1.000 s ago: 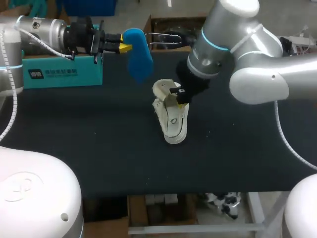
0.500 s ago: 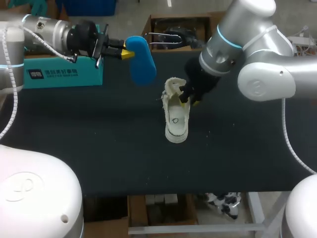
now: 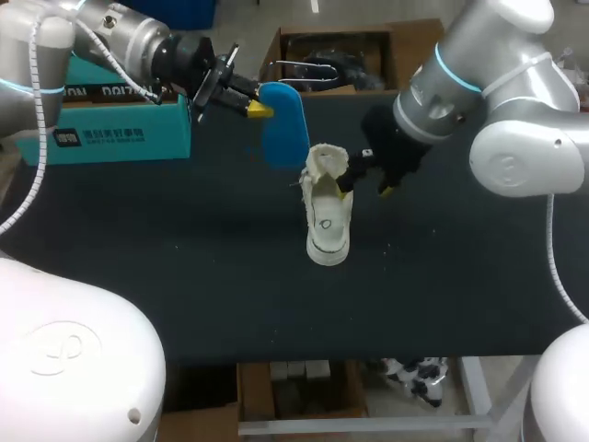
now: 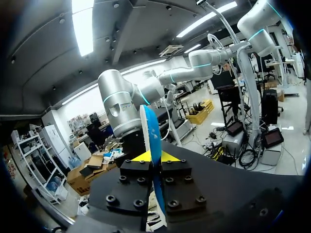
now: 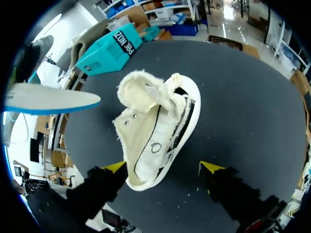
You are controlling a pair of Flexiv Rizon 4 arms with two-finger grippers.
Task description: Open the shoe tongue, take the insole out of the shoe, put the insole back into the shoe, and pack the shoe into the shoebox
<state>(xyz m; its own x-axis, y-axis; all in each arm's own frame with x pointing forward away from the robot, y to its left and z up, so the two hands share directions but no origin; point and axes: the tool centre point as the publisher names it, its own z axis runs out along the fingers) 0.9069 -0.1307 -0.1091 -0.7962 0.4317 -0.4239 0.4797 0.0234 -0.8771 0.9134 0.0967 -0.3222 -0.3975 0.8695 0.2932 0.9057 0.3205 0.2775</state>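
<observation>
Surface: dark table is spreading across the head view, giving the shoe a flat place to lie while both my arms are working above it.
Shoe: the cream shoe is lying at the middle of the frame, toe pointing to the upper edge. Its mouth is gaping with the tongue folded up, so the opening is showing.
Insole: the blue insole is hanging in the air just up and left of the shoe's mouth, apart from it. I judge it is being lined up to go back in.
Left hand: my left gripper is sitting upper left of centre, pinching the insole's upper end between its yellow tips. In the left wrist view the insole is standing edge-on between them.
Right hand: my right gripper is hovering just right of the shoe's mouth, fingers spread wide and holding nothing. I judge it is placed to steady the shoe.
Shoebox: the teal shoebox is waiting at the upper left, well apart from the shoe, out of the way until packing.
</observation>
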